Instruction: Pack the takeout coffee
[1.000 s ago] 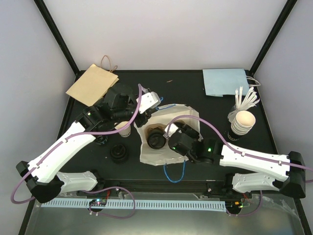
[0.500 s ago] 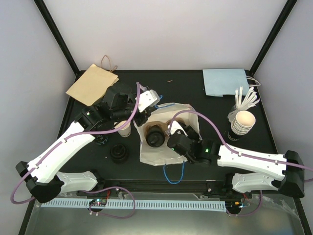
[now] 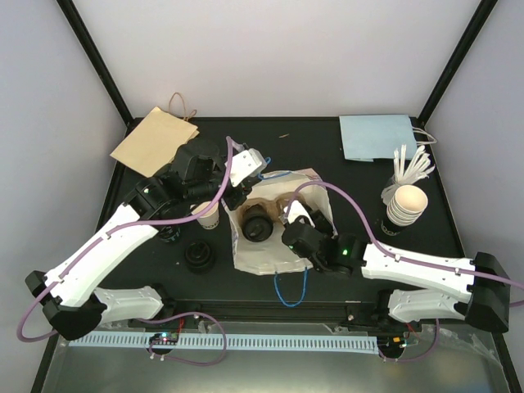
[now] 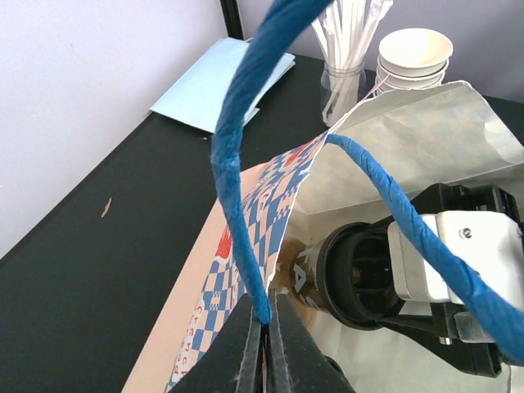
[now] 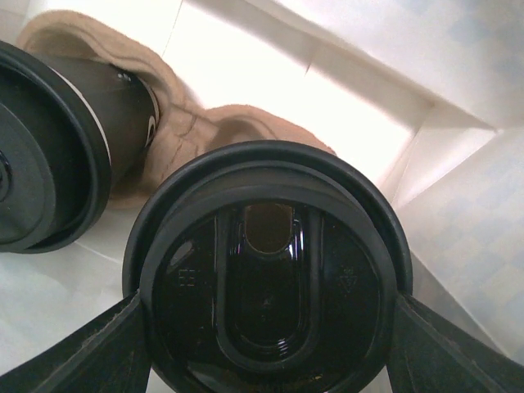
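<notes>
Nearly done, I think: the left gripper (image 4: pixel 266 332) is clenched on the blue handle (image 4: pixel 236 164), holding the bag (image 3: pixel 255 255) open. The right gripper (image 5: pixel 266 327) grasps a lidded cup (image 5: pixel 266 270) between its jaws, deep inside the bag. Letting go is left. The right wrist and top views show another cup (image 5: pixel 49 155) beside those jaws. The top and left wrist views show a paper cup (image 3: pixel 207 215) outside.
</notes>
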{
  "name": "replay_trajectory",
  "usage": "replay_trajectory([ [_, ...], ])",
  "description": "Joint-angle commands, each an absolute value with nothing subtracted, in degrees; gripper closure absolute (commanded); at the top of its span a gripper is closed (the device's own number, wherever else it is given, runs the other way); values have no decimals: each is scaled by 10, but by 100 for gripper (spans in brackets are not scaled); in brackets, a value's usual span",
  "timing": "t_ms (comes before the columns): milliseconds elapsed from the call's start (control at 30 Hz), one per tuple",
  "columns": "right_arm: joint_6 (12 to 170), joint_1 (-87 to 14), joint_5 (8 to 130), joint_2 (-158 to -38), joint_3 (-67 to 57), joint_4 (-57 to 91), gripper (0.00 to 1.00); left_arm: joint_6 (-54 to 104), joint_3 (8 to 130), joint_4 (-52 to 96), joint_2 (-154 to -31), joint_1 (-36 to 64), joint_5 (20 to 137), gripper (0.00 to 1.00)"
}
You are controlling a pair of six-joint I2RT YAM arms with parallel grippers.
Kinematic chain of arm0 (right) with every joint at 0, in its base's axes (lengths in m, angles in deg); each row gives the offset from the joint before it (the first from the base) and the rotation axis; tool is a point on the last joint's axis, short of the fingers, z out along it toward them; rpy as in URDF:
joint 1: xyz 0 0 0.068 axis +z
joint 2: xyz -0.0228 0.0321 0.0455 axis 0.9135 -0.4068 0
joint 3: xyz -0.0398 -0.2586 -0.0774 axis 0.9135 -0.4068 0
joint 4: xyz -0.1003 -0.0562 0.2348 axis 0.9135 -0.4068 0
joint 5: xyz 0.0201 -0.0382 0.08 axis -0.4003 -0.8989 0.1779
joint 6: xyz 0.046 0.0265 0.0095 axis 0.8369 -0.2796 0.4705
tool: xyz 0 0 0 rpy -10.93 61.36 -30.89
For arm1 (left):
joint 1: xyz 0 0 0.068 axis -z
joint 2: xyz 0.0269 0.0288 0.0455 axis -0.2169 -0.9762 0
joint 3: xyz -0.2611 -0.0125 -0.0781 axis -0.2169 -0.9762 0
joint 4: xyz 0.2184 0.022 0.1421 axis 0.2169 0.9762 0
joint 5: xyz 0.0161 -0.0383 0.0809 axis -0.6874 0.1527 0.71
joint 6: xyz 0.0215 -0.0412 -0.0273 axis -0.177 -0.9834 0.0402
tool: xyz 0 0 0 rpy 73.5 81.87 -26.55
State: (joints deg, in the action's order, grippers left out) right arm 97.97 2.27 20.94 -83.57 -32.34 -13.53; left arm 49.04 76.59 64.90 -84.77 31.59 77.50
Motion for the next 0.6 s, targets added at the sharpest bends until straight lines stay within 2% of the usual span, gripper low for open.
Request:
replay_trajectory([
  [0, 1001, 10, 213, -824, -341, -94, 38, 484, 778, 620, -828, 319, 758, 98],
  [567, 989, -28, 218, -833, -349, -40, 39, 467, 763, 601, -832, 319, 686, 98],
])
